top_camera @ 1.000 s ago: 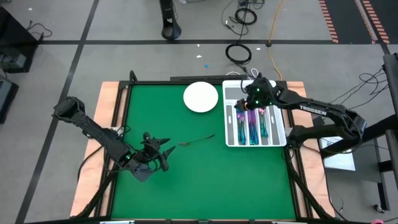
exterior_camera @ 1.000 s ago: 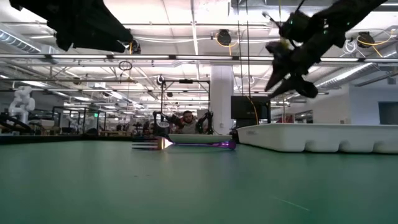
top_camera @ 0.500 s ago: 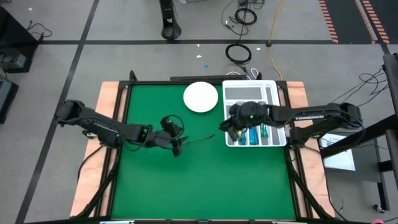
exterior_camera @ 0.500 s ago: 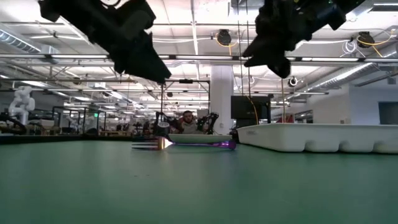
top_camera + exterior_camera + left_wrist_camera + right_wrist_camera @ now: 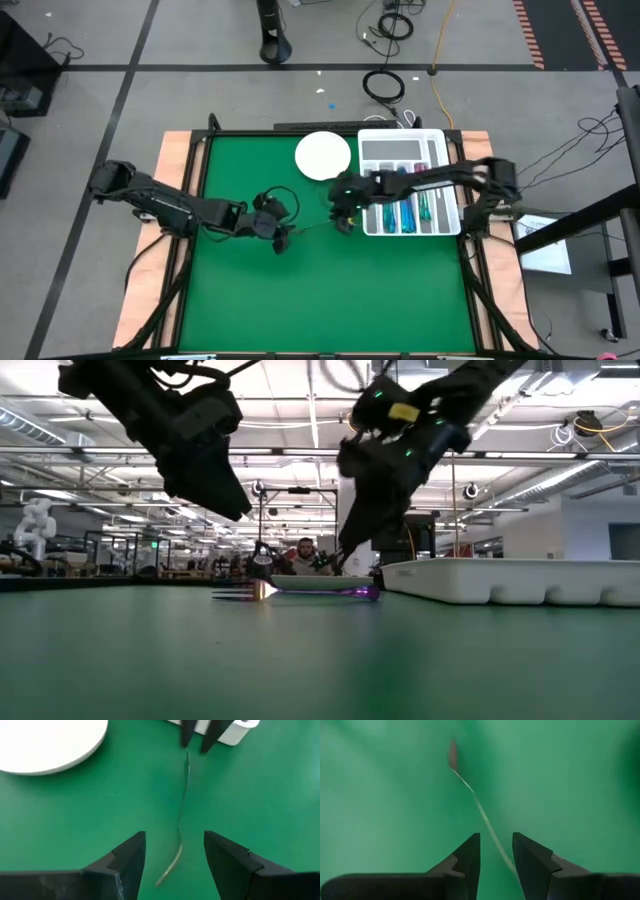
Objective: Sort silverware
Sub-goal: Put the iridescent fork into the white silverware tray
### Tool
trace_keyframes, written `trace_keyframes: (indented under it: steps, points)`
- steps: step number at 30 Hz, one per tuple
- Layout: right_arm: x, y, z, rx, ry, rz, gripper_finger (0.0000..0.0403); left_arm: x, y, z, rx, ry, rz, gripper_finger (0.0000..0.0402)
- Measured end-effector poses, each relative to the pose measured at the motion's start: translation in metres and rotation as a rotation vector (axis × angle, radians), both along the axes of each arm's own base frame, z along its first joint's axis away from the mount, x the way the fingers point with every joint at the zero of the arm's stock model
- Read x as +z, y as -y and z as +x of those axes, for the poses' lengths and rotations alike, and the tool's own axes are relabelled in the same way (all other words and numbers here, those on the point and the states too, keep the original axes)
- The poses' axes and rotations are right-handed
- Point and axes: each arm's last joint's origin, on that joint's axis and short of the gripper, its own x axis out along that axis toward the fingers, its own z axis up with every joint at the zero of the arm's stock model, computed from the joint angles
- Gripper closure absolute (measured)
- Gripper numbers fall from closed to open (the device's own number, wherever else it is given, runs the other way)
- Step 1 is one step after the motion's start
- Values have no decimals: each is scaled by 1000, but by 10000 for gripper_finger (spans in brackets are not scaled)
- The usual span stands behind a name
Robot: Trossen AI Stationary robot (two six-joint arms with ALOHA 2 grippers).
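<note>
my right jaws point(image 5: 343, 222) swung from the tray point(image 5: 447, 225) over the last fork point(image 5: 318, 224), apart; left jaws point(image 5: 283, 240) apart opposite.

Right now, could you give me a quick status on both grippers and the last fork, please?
Left gripper open, over the tine end of fork. Right gripper open, empty, over its handle end. Fork flat on the mat, not gripped. Nothing in the way.

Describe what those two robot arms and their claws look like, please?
Both arms are dark, almost black, built from slim jointed segments. The left gripper and the right gripper each end in two flat, wedge-shaped black fingers. In the low view, small green lights and a yellow label show on the right arm's wrist.
</note>
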Motion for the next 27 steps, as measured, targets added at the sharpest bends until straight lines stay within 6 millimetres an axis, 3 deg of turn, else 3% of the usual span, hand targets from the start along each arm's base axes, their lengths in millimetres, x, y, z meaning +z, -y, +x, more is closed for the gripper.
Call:
trace_keyframes:
  steps: [4,9,20,23,27]
  points:
    - [-13,1,18,79,-136,-119,298,0,12,-2,-4,20,-18,198]
    - [-29,-4,31,180,-163,-213,291,0,29,-6,-19,36,37,198]
    - [-50,-6,36,216,-194,-220,270,0,34,-8,-5,42,102,198]
    - [-51,-7,35,207,-200,-235,289,0,34,-9,5,42,115,198]
    - [-51,-9,35,192,-200,-222,353,0,34,-9,-1,39,130,198]
